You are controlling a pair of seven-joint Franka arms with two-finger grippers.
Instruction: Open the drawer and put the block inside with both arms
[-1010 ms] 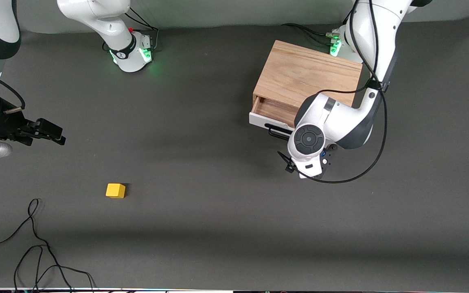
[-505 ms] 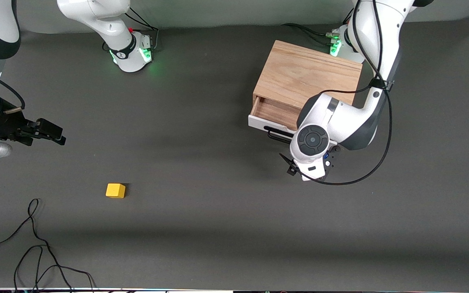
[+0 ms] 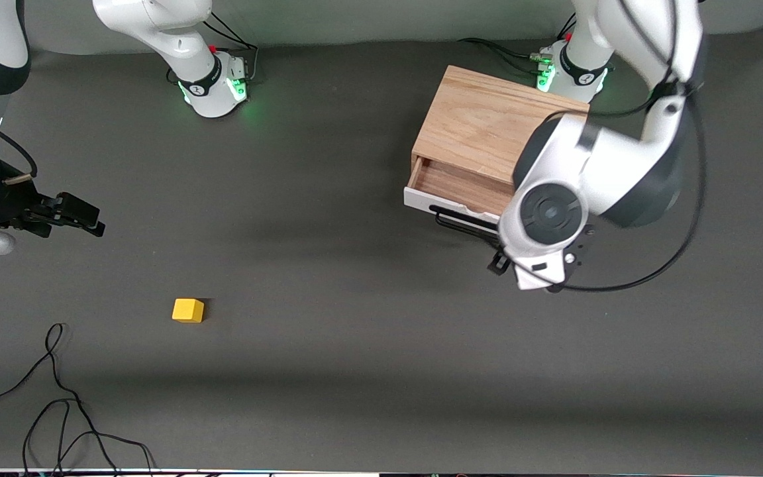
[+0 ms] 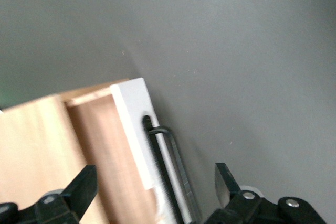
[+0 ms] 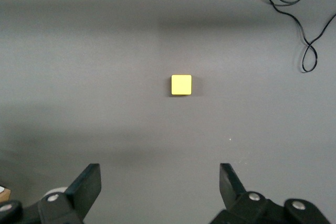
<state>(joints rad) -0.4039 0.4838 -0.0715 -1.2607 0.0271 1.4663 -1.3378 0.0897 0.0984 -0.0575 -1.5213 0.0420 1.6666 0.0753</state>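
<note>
The light oak box (image 3: 497,126) stands near the left arm's base. Its drawer (image 3: 464,185) is pulled partly out, showing the wood interior, white front (image 3: 451,204) and black bar handle (image 3: 464,222). My left gripper (image 4: 155,182) is open above the drawer front (image 4: 134,124). The handle (image 4: 170,166) lies well below its fingers, untouched. The yellow block (image 3: 188,310) sits on the dark table toward the right arm's end. My right gripper (image 3: 93,218) is open and empty, up over the table, with the block (image 5: 181,84) ahead of it in the right wrist view.
A loose black cable (image 3: 57,397) lies near the front camera at the right arm's end; it also shows in the right wrist view (image 5: 304,24). Both arm bases (image 3: 212,86) stand along the edge farthest from the front camera. Open dark table lies between block and drawer.
My left wrist has swung toward the left arm's end of the table and risen over the drawer's handle. The drawer stays partly open. The right arm and block have hardly moved.
</note>
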